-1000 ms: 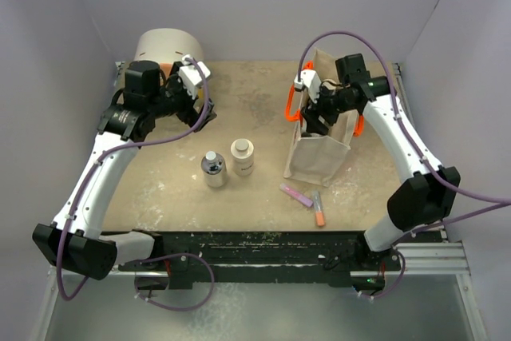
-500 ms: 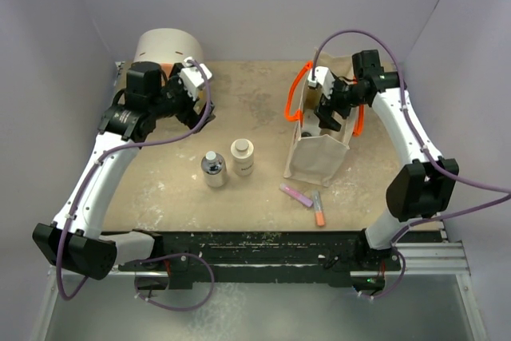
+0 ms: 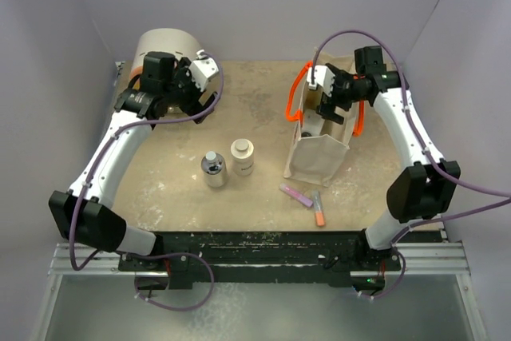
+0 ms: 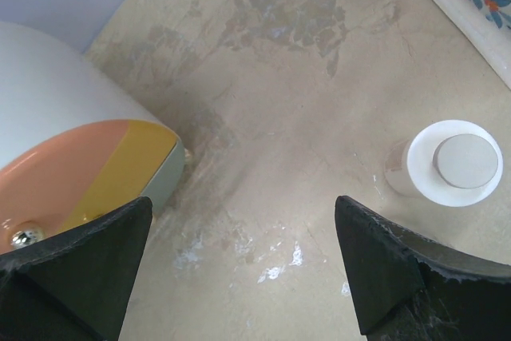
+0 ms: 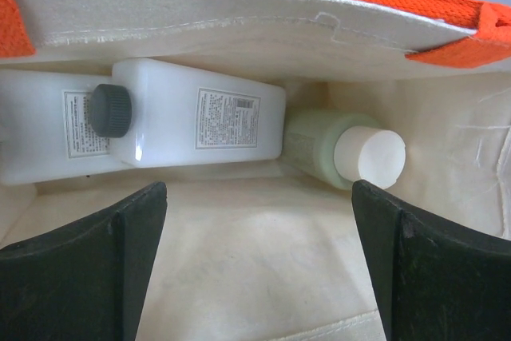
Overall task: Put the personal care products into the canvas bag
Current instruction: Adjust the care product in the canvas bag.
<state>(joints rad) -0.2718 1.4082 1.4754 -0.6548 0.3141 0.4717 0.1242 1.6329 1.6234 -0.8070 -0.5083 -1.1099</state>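
A round drawer box (image 3: 166, 49) in cream, orange and yellow sits at the far left corner of the tabletop (image 3: 263, 109). Just right of it hangs the left tool (image 4: 241, 229), jaws spread wide and empty. Nearer the middle stand a clear-grey bottle (image 3: 212, 168) with a white cap and, just right of it, a squat cream jar (image 3: 242, 156). A pink tube (image 3: 297, 195) and an orange-capped tube (image 3: 318, 209) lie near the front, by the canvas bag (image 3: 318, 157) with its orange handles. The right tool (image 5: 259, 197) hovers over the bag's mouth, jaws wide apart, holding nothing. Inside the bag lie two white bottles (image 5: 200, 117), one black cap showing, and a green bottle (image 5: 315, 145) with a cream cap.
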